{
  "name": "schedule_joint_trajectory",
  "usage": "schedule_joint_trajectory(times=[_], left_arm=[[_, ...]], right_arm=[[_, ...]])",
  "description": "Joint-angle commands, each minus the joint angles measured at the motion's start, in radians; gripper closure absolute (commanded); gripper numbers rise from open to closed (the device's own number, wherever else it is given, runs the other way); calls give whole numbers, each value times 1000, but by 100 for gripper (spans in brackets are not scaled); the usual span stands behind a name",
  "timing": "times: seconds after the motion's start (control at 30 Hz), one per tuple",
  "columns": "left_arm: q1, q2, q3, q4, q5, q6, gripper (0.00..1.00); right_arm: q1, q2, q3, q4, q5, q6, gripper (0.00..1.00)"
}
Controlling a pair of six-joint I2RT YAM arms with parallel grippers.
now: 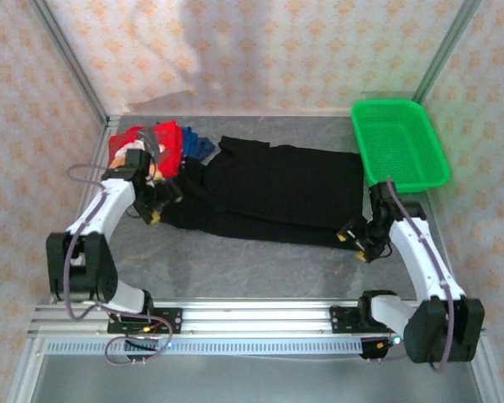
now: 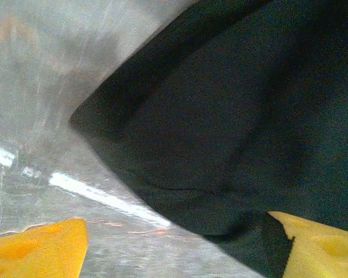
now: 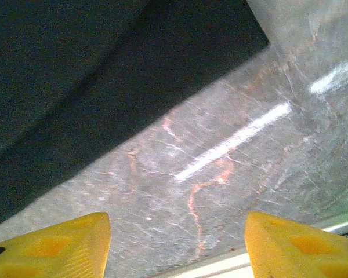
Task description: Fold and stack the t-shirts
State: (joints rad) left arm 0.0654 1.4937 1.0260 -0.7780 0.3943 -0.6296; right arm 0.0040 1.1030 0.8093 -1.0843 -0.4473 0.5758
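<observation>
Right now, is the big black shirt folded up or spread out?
Spread out. The black t-shirt lies flat and wide across the table, not in a small folded pile.

Around the black t-shirt, bare table lies open along its near edge, while the green basket crowds its far-right corner and the heaped red t-shirt and blue t-shirt block its far-left end.

Your worktop carries a black t-shirt, a red t-shirt and blue t-shirt left of it, a green basket right of it.
</observation>
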Motion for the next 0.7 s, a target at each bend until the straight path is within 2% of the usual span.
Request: schedule_joint_trajectory(times=[0.0, 0.3, 0.37, 0.47, 0.57, 0.67], left_arm=[[2, 44, -28, 149, 25, -28, 22], [3, 219, -20, 328, -15, -58, 24], [3, 252, -9, 355, -25, -62, 27], [2, 306, 17, 357, -52, -63, 35], [-2, 349, 51, 329, -75, -43, 54], [-1, 360, 73, 223, -123, -16, 87]], right_arm=[[7, 68, -34, 115, -16, 40, 40], [-9, 340, -6, 289, 95, 38, 39], [-18, 386, 6, 304, 117, 36, 40], [-25, 444, 28, 313, 162, 39, 50], [-25, 471, 46, 324, 219, 56, 66], [-25, 480, 56, 311, 217, 56, 88]])
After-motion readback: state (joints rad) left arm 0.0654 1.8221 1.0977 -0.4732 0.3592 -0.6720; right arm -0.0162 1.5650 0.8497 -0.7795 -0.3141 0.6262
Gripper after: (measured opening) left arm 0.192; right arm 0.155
